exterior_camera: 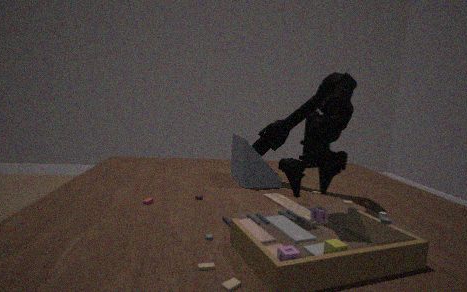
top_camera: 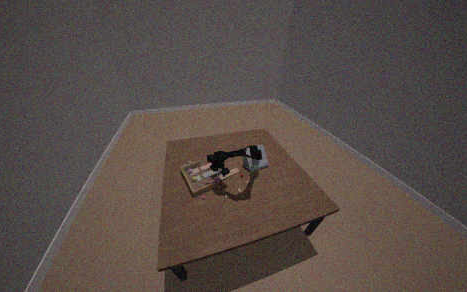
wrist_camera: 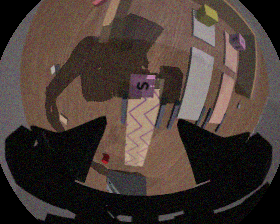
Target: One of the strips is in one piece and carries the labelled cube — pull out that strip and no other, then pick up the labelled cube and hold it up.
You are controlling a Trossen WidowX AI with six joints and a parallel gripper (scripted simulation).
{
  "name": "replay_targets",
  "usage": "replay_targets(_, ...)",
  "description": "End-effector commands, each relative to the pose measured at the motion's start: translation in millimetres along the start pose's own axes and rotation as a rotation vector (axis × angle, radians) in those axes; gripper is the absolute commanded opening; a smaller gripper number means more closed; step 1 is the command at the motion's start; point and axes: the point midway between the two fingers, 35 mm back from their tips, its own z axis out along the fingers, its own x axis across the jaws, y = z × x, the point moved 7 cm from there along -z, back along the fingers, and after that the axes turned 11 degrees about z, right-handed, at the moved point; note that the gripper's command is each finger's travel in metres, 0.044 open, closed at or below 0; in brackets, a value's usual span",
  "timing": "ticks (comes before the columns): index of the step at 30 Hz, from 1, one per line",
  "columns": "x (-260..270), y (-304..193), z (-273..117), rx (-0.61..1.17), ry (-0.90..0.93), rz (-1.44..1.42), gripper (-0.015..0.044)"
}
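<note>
The tool (top_camera: 219, 171) (exterior_camera: 310, 194) (wrist_camera: 143, 120) is released, its fingers spread wide with nothing between them, and it points down above the tabletop (top_camera: 254, 220) (exterior_camera: 139, 235) (wrist_camera: 41, 85). The open tray (top_camera: 201, 190) (exterior_camera: 354, 265) (wrist_camera: 247, 70) sits near the left edge of the tabletop in the top view, closer to the far left corner than to the near left one. The labelled cube (exterior_camera: 319, 214) (wrist_camera: 142, 86), purple with a dark S, rests on the tray end of the zigzag strip (top_camera: 231, 173) (exterior_camera: 289, 204) (wrist_camera: 141, 130); the strip's other end reaches out of the tray, away from the tabletop's left edge. Next to it in the tray lies a white strip (exterior_camera: 291, 227) (wrist_camera: 196, 82), parted by a gap from a white piece (exterior_camera: 315, 248) (wrist_camera: 203, 34) that bears a yellow cube (exterior_camera: 335, 245) (wrist_camera: 207, 16). Beyond that, a pink strip (exterior_camera: 254, 230) (wrist_camera: 222, 97) lies in line with a pink piece (wrist_camera: 231, 52) under a second purple cube (exterior_camera: 288, 252) (wrist_camera: 237, 41). A grey wedge-shaped block (top_camera: 264, 156) (exterior_camera: 254, 167) stands by the arm's base, nearer the far right corner than the near right one.
</note>
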Motion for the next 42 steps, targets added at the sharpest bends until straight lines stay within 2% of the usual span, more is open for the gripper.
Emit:
replay_targets(1,3,14,-3,-0.007,0.003,0.001,0.0440)
replay_targets(9,8,36,-8,-0.008,0.004,0.000,0.0440)
replay_targets(16,8,36,1,-0.008,0.003,0.000,0.0256)
replay_targets(17,8,36,2,-0.008,0.003,0.000,0.0250)
replay_targets(42,9,36,43,-0.008,0.006,0.000,0.0250)
